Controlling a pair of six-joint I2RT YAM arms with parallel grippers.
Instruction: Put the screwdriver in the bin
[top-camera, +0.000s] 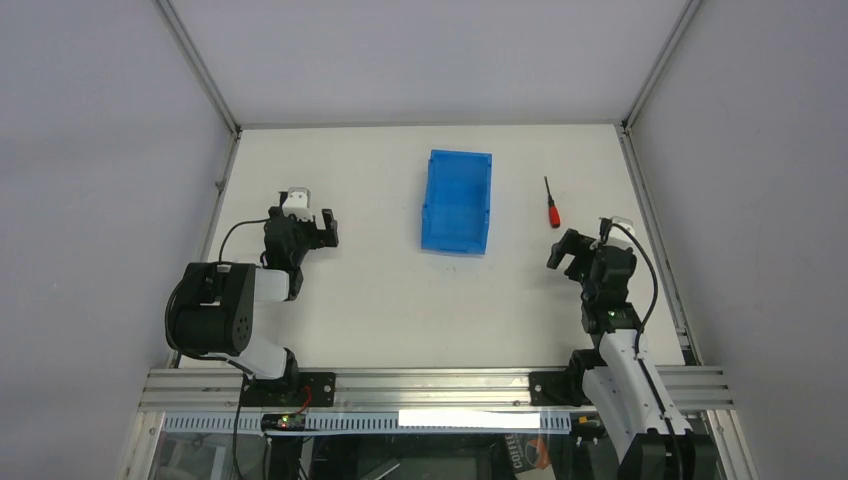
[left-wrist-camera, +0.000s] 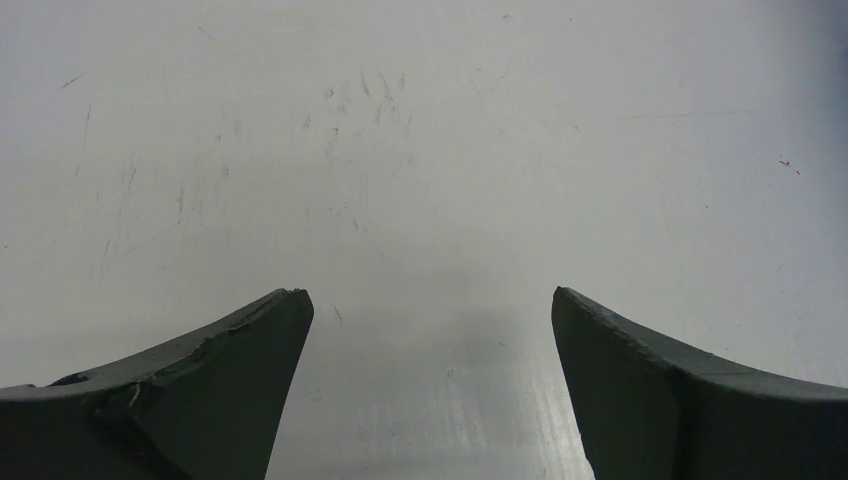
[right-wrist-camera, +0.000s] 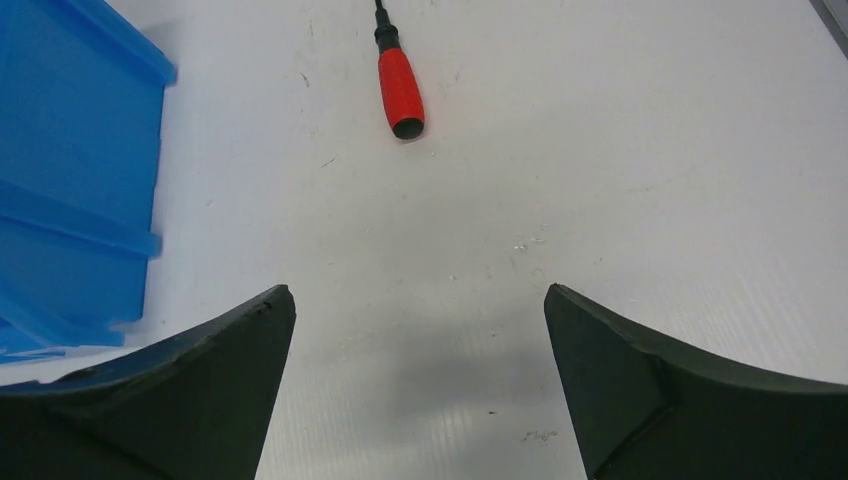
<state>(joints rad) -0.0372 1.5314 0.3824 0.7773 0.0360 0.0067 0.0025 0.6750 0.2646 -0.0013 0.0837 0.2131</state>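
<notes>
1. Currently the screwdriver lies flat on the white tabletop, to the right of the blue bin and apart from it, its red handle pointing back toward the arms.
2. The bin sits at mid-tabletop, between the two arms' reach.
3. The right tool is released, jaws spread wide, just short of the handle's end.
4. The left tool is also released, jaws wide over bare tabletop, well left of the bin.

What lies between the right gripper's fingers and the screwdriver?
Nothing: only bare white table separates the open right gripper from the screwdriver, as the right wrist view shows.
</notes>
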